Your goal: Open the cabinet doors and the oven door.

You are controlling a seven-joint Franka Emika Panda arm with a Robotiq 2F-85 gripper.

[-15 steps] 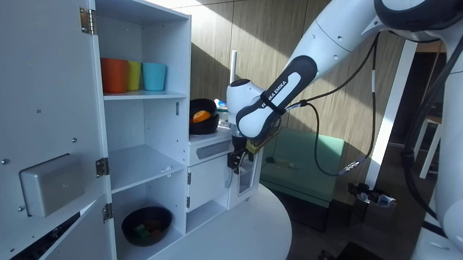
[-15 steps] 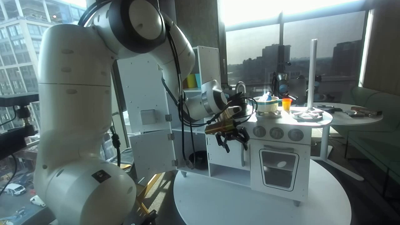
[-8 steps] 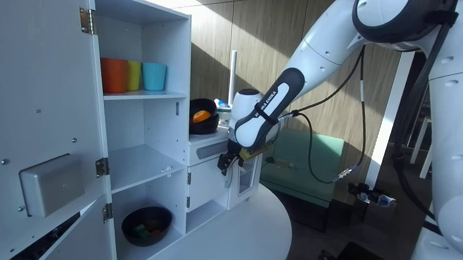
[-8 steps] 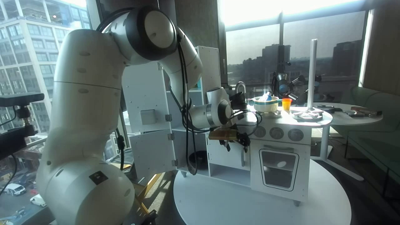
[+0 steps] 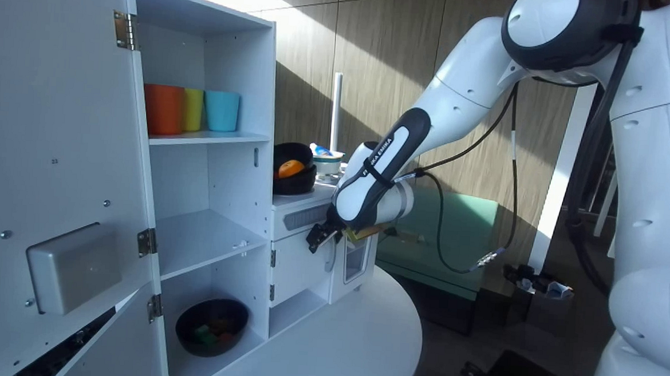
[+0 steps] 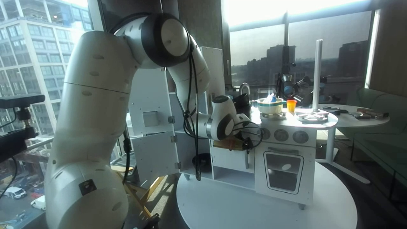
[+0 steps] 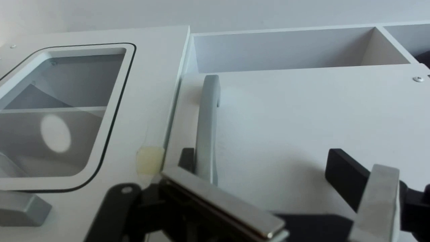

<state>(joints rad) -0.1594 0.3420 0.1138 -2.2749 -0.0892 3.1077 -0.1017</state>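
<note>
Before a wide bright window (image 6: 257, 41), flat white cabinet doors (image 6: 151, 98) hang open past the edge of a round white tabletop (image 6: 229, 206), while the black two-finger gripper (image 7: 263, 168), spread wide, appears to straddle the upright grey handle (image 7: 207, 127) of the closed square white door (image 7: 285, 124), likely to hook and pull it.

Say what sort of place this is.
Likely an upper-floor office or lab: a white play kitchen on a round white table, a green bench, and a window looking down on vehicles.

Cream pot (image 6: 270, 108) (teal-rimmed) near orange cup (image 6: 291, 106).
</note>
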